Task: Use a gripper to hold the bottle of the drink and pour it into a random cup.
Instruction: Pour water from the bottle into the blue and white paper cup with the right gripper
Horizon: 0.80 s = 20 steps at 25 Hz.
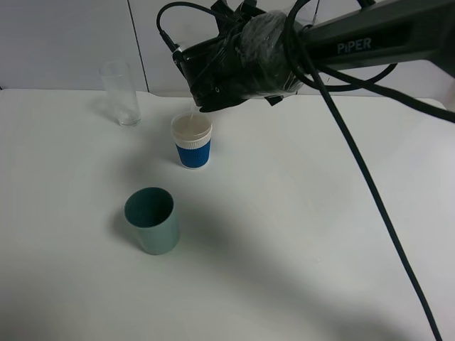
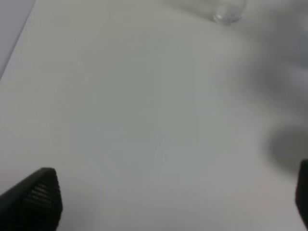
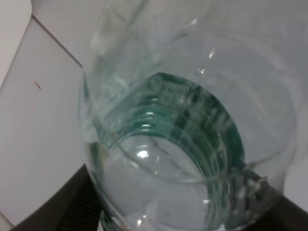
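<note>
My right gripper (image 1: 207, 91) hangs above the white paper cup with the blue sleeve (image 1: 193, 144) and is shut on the bottle of the drink. In the exterior view the arm hides most of the bottle; only its clear mouth (image 1: 193, 110) shows, tilted down over the cup's rim. The cup holds pale liquid. In the right wrist view the clear bottle with its dark green label (image 3: 192, 144) fills the frame between the black fingers (image 3: 62, 211). My left gripper (image 2: 168, 202) is open and empty over bare table; it is out of the exterior view.
A tall clear glass (image 1: 120, 92) stands at the back left; its base shows in the left wrist view (image 2: 226, 12). A plain grey-green cup (image 1: 151, 220) stands in front of the blue cup. A black cable (image 1: 370, 192) hangs across the white table (image 1: 320, 234).
</note>
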{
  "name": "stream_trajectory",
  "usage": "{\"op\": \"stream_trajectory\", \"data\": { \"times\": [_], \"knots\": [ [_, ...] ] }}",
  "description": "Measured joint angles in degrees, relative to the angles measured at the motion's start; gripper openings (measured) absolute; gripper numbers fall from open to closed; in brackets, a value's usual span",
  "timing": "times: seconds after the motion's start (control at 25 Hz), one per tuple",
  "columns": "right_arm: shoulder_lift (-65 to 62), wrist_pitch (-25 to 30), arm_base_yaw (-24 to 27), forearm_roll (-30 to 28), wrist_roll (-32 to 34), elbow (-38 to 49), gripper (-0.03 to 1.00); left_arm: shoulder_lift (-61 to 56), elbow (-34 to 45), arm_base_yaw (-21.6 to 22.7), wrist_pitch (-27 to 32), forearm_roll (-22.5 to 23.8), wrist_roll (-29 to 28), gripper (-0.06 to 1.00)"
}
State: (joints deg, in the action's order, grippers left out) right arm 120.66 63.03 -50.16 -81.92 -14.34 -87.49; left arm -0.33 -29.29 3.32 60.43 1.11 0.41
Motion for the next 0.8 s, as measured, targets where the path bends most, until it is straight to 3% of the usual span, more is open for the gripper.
{"op": "stream_trajectory", "data": {
  "times": [0.8],
  "knots": [
    [0.0,-1.5,-0.3,-1.8,-2.4,0.0,0.53,0.0,0.0,0.0,0.0,-0.1,0.0,0.98]
  ]
}}
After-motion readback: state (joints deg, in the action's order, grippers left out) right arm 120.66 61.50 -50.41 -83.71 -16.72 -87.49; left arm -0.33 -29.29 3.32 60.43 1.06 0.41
